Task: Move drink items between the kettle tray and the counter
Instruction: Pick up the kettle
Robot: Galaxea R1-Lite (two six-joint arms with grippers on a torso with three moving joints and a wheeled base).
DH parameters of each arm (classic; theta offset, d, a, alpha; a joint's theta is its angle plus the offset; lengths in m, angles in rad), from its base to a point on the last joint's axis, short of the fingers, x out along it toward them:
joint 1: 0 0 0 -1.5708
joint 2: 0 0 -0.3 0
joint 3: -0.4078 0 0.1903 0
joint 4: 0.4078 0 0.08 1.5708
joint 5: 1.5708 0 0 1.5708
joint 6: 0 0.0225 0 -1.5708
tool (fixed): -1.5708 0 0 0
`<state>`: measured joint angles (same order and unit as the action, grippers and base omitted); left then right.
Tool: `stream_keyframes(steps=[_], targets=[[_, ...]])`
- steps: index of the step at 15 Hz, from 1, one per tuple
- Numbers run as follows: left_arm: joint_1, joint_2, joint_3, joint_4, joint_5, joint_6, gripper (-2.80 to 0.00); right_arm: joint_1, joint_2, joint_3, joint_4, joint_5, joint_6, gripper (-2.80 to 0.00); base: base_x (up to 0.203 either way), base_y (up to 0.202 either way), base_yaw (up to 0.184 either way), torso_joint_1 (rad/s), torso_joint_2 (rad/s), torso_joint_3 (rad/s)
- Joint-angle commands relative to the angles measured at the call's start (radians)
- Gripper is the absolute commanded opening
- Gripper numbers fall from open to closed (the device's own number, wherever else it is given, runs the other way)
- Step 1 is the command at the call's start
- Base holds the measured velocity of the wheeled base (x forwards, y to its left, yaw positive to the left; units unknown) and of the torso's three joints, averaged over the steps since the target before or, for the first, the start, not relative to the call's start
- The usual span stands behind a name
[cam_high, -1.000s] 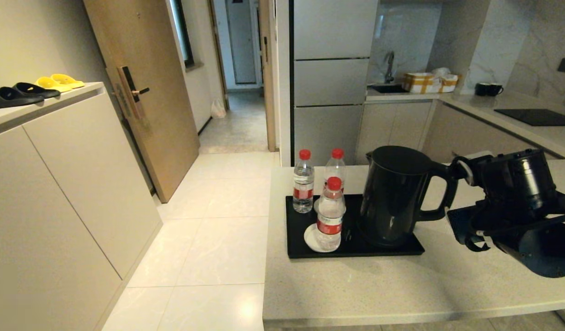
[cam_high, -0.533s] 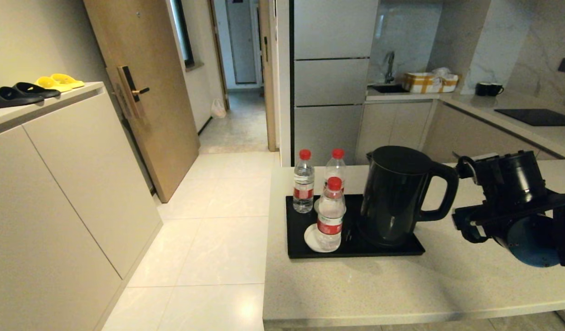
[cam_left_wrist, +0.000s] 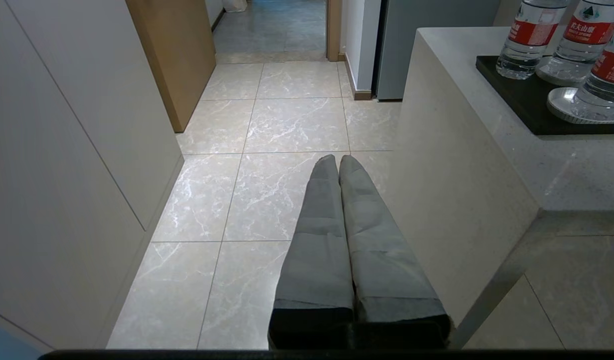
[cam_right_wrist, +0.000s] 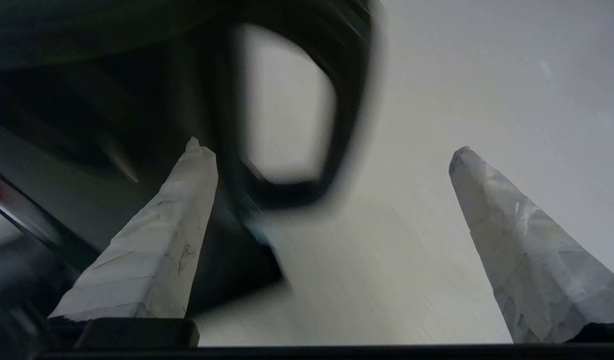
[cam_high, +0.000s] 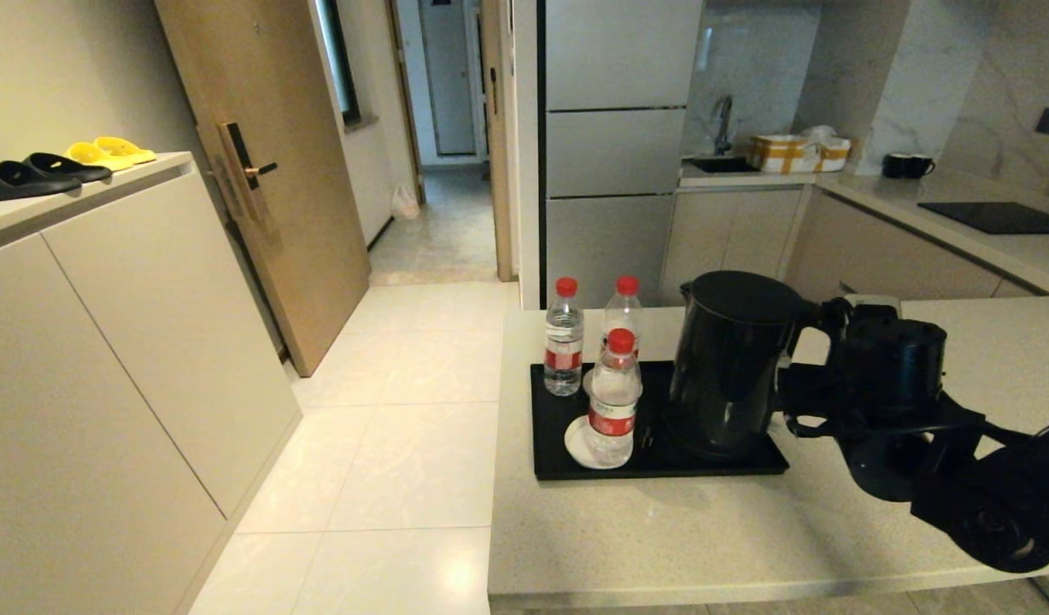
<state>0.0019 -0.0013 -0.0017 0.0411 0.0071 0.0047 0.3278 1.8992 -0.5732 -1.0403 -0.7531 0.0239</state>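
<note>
The tall black kettle (cam_high: 729,367) stands at the right end of the black kettle tray (cam_high: 552,427) on the beige counter (cam_high: 704,530). Three red-capped water bottles share the tray's left half: one at the back left (cam_high: 564,342), one behind (cam_high: 624,312), and one in front (cam_high: 614,401) on a white saucer. My right gripper (cam_high: 805,384) is open just right of the kettle, level with its loop handle (cam_right_wrist: 349,100). The handle lies ahead between the spread fingers, touching neither. My left gripper (cam_left_wrist: 338,159) is shut and empty, held above counter height over the floor beside the counter's end.
A white saucer (cam_high: 578,444) lies under the front bottle. A cream cabinet with slippers (cam_high: 63,162) stands on the left across a tiled floor (cam_high: 388,461). The far counter carries a black hob (cam_high: 999,216) and two mugs (cam_high: 907,165). Bare counter lies in front of the tray.
My right arm has swung left and dropped, bringing its open gripper from off to the right up to the kettle's handle. The kettle and bottles have not moved.
</note>
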Motion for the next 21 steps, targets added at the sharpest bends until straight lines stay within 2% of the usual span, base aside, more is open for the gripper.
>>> stream_keyframes(steps=[1, 6, 12, 15, 18, 21], targets=[[0.001, 0.001, 0.000, 0.000, -0.001, 0.000, -2.80, -0.065, 0.133, 0.007, -0.259, 0.047, -0.088, 0.00, 0.000, 0.000, 0.000, 0.000, 0.00, 0.000], [0.001, 0.001, 0.000, 0.000, 0.000, 0.000, -2.80, -0.162, 0.151, -0.004, -0.264, 0.064, -0.093, 0.00, 0.000, 0.000, 0.000, 0.000, 0.00, 0.000], [0.001, 0.001, 0.000, 0.000, 0.001, 0.000, -2.80, -0.162, 0.163, 0.008, -0.264, 0.074, -0.077, 0.00, 0.000, 0.000, 0.000, 0.000, 0.00, 0.000], [0.001, 0.001, 0.000, 0.000, 0.001, 0.000, -2.80, -0.179, 0.214, -0.024, -0.265, 0.163, -0.036, 0.00, 0.000, 0.000, 0.000, 0.000, 0.00, 0.000], [0.001, 0.001, 0.000, 0.000, -0.001, 0.000, -2.80, -0.224, 0.241, -0.120, -0.262, 0.252, -0.021, 0.00, 0.000, 0.000, 0.000, 0.000, 0.00, 0.000], [0.001, 0.001, 0.000, 0.000, 0.001, 0.000, -2.80, -0.236, 0.268, -0.235, -0.209, 0.279, -0.021, 0.00, 0.000, 0.000, 0.000, 0.000, 0.00, 0.000]])
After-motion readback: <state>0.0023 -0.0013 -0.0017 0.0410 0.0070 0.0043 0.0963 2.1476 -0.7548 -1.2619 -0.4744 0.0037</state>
